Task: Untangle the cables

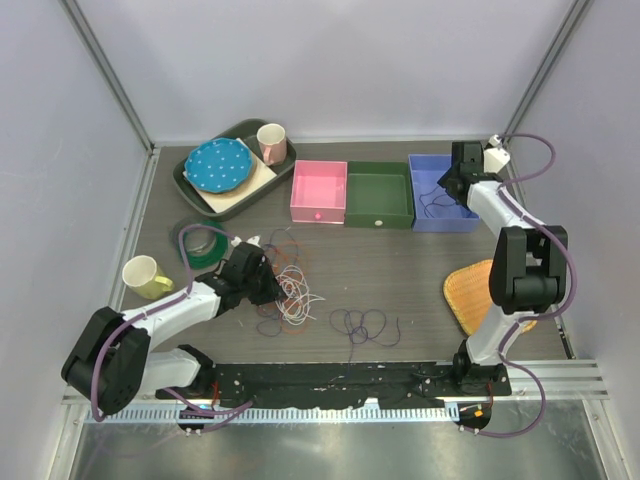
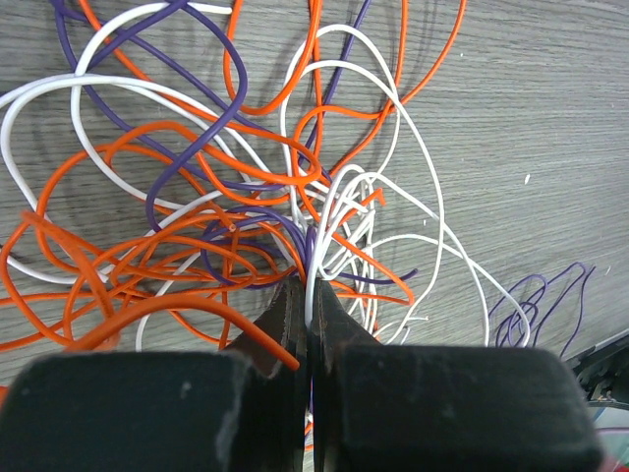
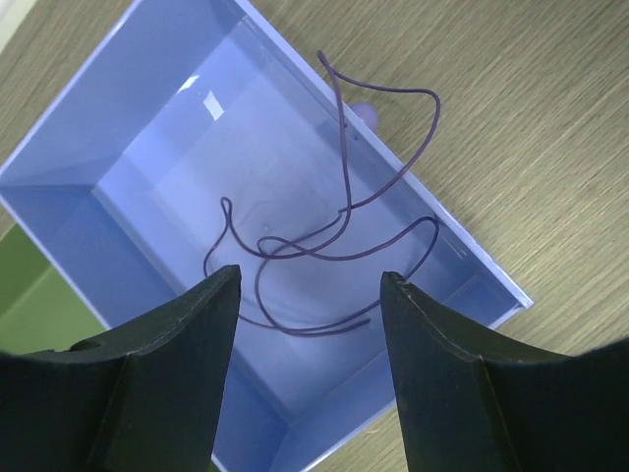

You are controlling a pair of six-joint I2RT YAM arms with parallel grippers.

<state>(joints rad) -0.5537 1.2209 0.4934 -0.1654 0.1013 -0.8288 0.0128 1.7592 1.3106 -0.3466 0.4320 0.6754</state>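
Note:
A tangle of thin red-orange, white and dark purple cables [image 1: 288, 285] lies on the table left of centre. My left gripper [image 1: 268, 283] is down in it; in the left wrist view the gripper [image 2: 311, 285] is shut on a white cable [image 2: 313, 258], with orange cables [image 2: 147, 265] and purple cables [image 2: 187, 147] looped around. A loose purple cable [image 1: 365, 325] lies apart at centre. My right gripper [image 1: 447, 180] is open and empty above the blue box [image 1: 470, 222]; in its wrist view the gripper [image 3: 310, 280] hangs over a purple cable [image 3: 324, 241] lying in the box [image 3: 108, 197].
A pink box [image 1: 318, 192] and a dark green box [image 1: 380, 195] stand beside the blue one. A green cable coil [image 1: 203, 243] and a yellow mug [image 1: 145, 275] are at left. A tray [image 1: 190, 185] with a blue plate and pink cup is at the back left. A wicker mat [image 1: 470, 295] lies at right.

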